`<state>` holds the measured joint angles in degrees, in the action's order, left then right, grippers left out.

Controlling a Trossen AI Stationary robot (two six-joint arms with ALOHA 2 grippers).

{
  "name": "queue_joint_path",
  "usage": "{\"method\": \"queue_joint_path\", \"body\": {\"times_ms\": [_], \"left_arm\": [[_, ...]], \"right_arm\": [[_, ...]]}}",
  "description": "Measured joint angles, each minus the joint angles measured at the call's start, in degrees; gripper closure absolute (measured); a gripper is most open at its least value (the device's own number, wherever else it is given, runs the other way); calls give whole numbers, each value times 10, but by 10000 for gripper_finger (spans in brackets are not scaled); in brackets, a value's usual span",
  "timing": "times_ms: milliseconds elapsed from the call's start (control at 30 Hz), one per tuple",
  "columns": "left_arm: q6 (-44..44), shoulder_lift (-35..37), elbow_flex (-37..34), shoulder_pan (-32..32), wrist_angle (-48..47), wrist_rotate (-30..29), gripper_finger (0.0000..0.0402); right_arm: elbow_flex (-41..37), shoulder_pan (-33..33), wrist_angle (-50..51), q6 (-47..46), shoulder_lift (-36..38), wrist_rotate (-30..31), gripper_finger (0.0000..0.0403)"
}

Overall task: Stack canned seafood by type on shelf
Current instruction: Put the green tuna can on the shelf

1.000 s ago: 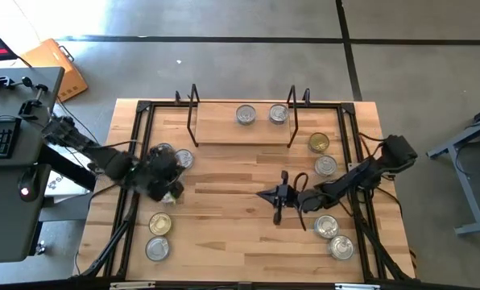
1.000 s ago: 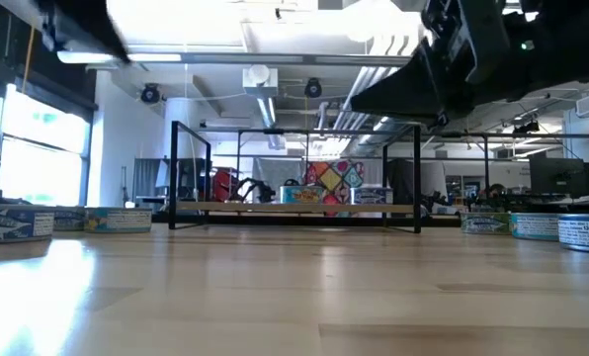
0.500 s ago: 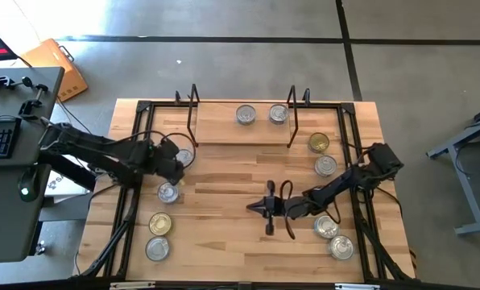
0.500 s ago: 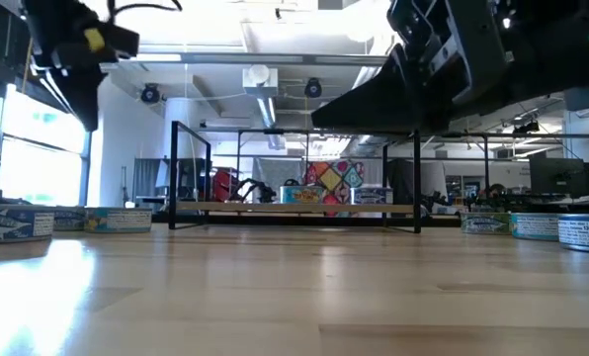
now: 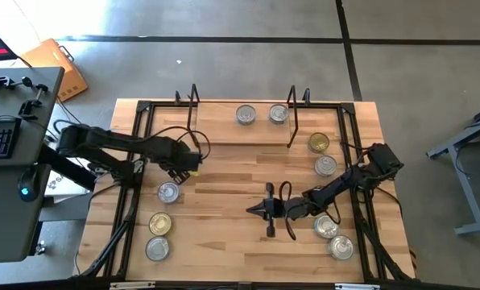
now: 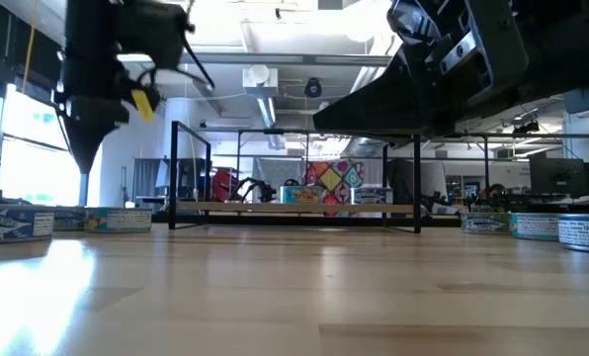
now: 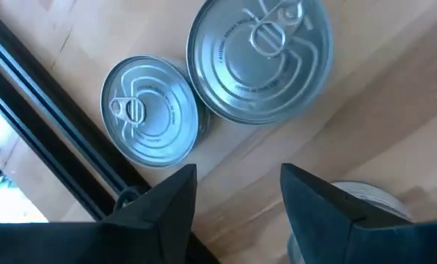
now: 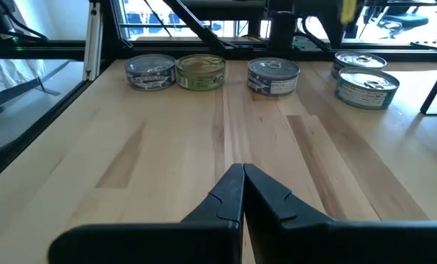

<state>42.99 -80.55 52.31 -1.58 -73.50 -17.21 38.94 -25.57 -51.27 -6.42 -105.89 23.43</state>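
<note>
Shelf (image 5: 242, 129), high view: two silver-topped tins (image 5: 246, 115) on its board at the bench's (image 5: 224, 242) far edge; left gripper (image 5: 178, 171) beside a loose tin (image 5: 168, 192). Left wrist view: fingers (image 7: 176, 198) partly open, empty, above two silver tins (image 7: 256, 59). Right wrist view: right gripper (image 8: 243, 182) pinched closed, empty, mid-bench.

Grey concrete floor (image 5: 224, 64), dark desk (image 5: 6, 161), bright windows (image 6: 23, 138).

A light wooden table (image 5: 240, 234) carries a low wood shelf (image 5: 240, 133) at twelve o'clock holding two silver tins (image 5: 246, 115), with more tins (image 5: 158, 223) at eight o'clock and others (image 5: 324, 165) at three to four o'clock.
</note>
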Motion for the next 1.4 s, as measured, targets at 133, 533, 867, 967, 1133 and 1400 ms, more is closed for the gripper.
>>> {"method": "queue_joint_path", "body": {"times_ms": [133, 533, 867, 967, 1133, 1400], "left_arm": [[-44, -41, 0, -26, 0, -18, 227], [-183, -57, -135, -123, 113, -18, 231], [-182, -57, -137, -91, 118, -30, 324], [-159, -56, -133, -78, 105, -12, 385], [-116, -60, -89, -37, 36, 71, 394], [-105, -59, 12, 31, -5, 81, 401]], "right_arm": [[0, -6, 1, 4, 0, 0, 403], [0, -12, 10, 4, 0, 0, 403], [-1, -8, 7, 4, 0, 3, 403], [-1, -8, 6, 3, 0, 3, 403], [-1, -8, 6, 3, 0, 3, 403], [-1, -8, 6, 3, 0, 4, 403]]}}
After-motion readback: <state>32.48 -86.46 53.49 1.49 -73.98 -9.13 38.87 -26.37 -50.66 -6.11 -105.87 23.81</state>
